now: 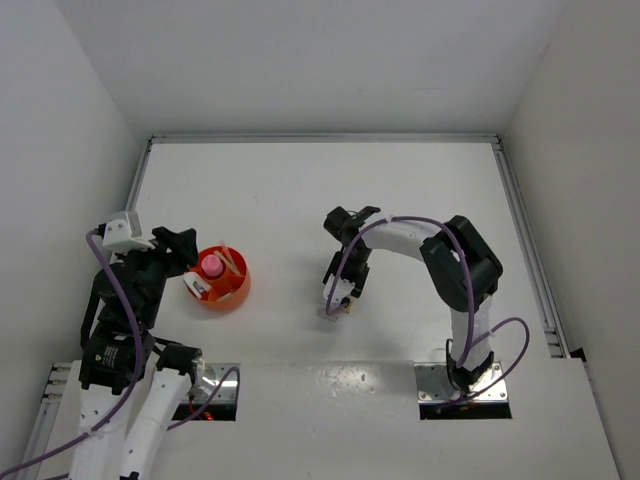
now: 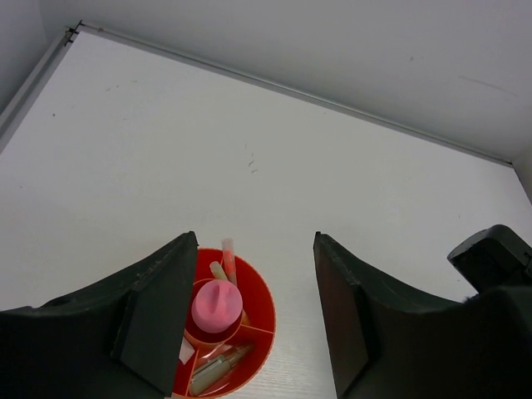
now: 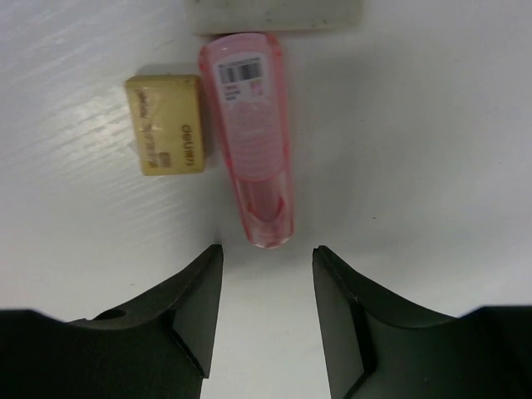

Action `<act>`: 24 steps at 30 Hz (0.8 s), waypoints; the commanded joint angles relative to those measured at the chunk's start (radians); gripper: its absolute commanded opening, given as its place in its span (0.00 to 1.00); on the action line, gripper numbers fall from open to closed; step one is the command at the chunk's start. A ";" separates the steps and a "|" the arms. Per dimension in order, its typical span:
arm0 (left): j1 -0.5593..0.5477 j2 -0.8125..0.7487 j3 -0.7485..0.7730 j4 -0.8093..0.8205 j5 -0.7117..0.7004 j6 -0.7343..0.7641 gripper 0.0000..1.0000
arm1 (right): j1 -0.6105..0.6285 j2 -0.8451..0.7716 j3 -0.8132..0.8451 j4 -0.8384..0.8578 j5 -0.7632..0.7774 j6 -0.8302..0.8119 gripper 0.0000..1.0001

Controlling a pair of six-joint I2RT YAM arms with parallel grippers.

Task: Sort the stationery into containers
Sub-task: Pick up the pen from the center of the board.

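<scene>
The room is a plain white box. White walls [image 1: 300, 60] stand on three sides of a flat white table [image 1: 420, 200]. A thin metal rail [image 1: 320, 138] runs along the table's far edge, and more rail goes down both sides. The table top is shiny in the near part and has a few tiny dark marks farther out.

The left arm [image 1: 130, 300] is black and white with a purple cable [image 1: 110, 285] looping along it. The left gripper [image 2: 253, 241] is held high up and back from the orange bowl [image 2: 259, 293], which sits on the left part of the table. Its two black fingers are spread wide with nothing between them. The bowl has little walls inside. A pink-capped tube [image 2: 216, 303] stands in the middle cup. A thin pink pen [image 2: 228, 253] leans in the far part. A pale green marker [image 2: 218, 367] lies in the near part, next to a small white piece [image 2: 186, 352].

Near the middle of the table, well apart from the bowl, the right gripper [image 3: 268, 266] points down at the surface. Its fingers are spread too and hold nothing. A yellow eraser [image 3: 166, 125] lies flat on the table. Just beside it on the right lies a pink marker [image 3: 249, 150], with its near end just in front of the gap between the fingers. A white eraser [image 3: 274, 12] lies at the marker's far end.

The right arm [image 1: 460, 260] bends over from its base on the right.
</scene>
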 commanded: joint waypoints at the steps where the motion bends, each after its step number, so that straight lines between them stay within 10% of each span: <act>1: -0.009 -0.009 0.002 0.023 -0.001 0.013 0.64 | -0.006 0.004 0.033 -0.082 0.006 -0.053 0.48; 24: -0.009 -0.019 0.020 -0.008 -0.001 0.004 0.64 | 0.051 0.093 0.107 -0.146 -0.106 -0.053 0.49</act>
